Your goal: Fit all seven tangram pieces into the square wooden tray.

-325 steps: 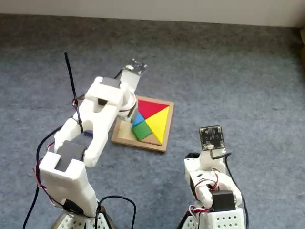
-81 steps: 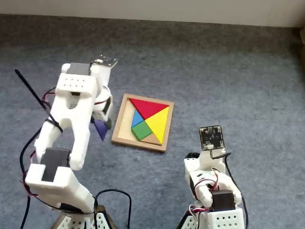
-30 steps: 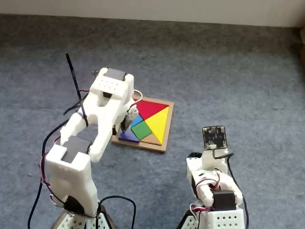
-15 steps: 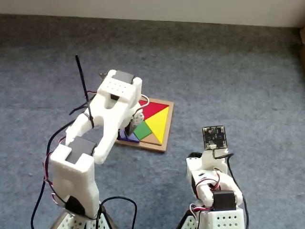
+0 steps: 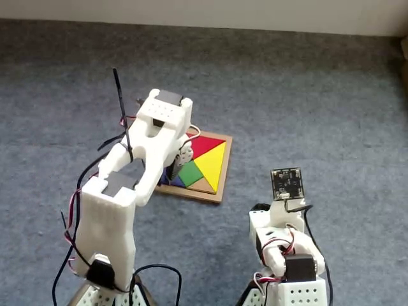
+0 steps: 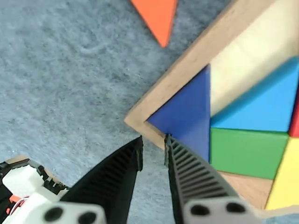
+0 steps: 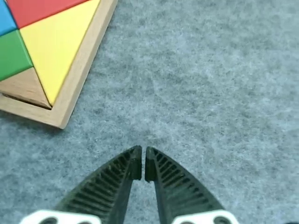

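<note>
Left gripper (image 6: 153, 140) holding anything rn?

> nope, jaws a crack apart, empty, tips at the tray (image 6: 182, 77) corner. Dark blue triangle (image 6: 189, 116) lies inside, square corner pointing into that corner, long edge against the green piece (image 6: 245, 151) and light blue piece (image 6: 254, 102).

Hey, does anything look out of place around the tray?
Yes. An orange triangle lies on the carpet outside the tray, just past its corner, while a slot inside is bare wood.
</note>
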`<act>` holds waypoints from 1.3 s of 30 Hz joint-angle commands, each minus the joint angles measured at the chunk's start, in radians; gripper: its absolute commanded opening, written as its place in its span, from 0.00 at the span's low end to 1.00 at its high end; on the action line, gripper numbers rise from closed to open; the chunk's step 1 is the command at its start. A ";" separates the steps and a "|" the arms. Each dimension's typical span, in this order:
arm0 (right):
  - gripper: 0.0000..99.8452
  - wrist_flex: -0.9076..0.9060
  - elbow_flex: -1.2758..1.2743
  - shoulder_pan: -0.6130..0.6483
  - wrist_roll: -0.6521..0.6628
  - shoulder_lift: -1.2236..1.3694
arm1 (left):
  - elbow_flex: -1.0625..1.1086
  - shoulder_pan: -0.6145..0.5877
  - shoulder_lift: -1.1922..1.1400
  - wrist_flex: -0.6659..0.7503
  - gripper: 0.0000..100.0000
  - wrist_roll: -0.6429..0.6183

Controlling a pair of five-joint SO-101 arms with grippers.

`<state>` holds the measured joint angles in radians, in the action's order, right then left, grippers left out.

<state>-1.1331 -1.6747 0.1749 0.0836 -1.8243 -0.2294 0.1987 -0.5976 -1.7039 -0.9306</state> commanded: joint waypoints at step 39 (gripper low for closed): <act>0.03 -0.002 -0.107 -0.013 -0.002 -0.012 | 0.223 -0.156 0.507 0.166 0.01 0.577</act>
<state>-1.1331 -1.6747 0.1718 0.0836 -1.8243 -0.0345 0.0575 -0.1373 -1.6195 -0.4549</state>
